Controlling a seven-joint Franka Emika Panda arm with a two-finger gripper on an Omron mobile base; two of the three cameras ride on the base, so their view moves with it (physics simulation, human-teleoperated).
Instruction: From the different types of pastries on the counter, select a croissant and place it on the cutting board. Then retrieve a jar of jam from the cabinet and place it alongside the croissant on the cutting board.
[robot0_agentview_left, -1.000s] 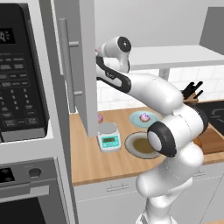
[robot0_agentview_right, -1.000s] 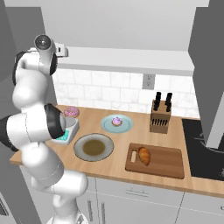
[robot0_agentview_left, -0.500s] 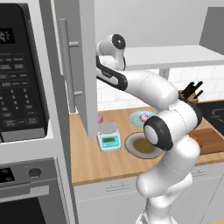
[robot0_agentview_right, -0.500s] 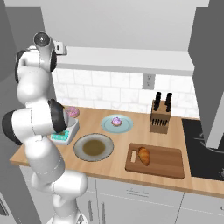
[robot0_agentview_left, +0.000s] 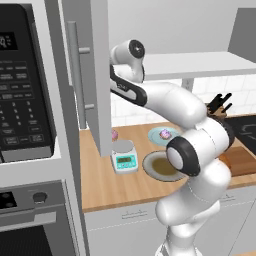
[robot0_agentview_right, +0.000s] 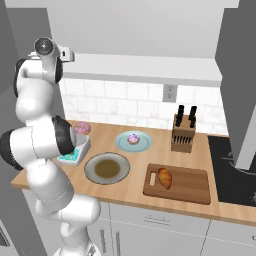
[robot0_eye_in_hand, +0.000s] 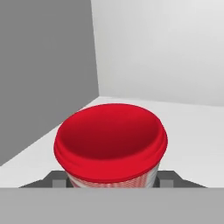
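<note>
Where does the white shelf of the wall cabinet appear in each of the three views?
Left base view: the white shelf runs from behind the open cabinet door to the right edge, in the upper half.
Right base view: it crosses the upper middle.
Hand view: apparently the white surface under the jar of jam.
Shared landmark: the knife block stands below it in both base views.
</note>
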